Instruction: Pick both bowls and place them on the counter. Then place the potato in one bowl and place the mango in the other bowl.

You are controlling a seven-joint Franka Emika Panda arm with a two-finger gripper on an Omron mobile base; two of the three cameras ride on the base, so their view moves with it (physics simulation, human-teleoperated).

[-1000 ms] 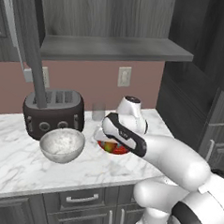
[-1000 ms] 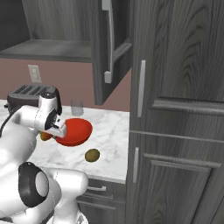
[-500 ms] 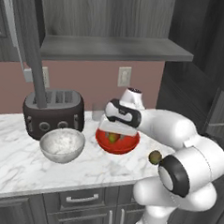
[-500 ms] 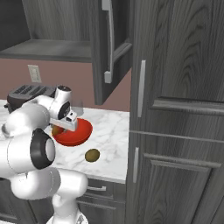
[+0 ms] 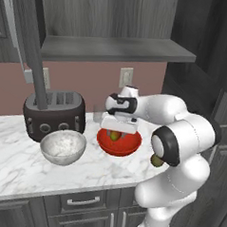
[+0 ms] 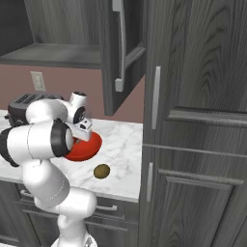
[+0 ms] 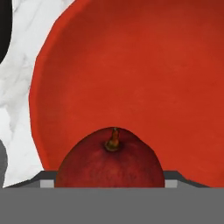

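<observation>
Mango [image 7: 110, 164] inside red bowl's rim [image 7: 39, 65]

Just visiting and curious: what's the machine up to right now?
Tool over red bowl, gripping mango. Potato waits on counter. Marbled bowl empty. Nothing blocking.

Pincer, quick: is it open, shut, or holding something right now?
Pincer: closed on the mango, holding it over the red bowl.
</observation>
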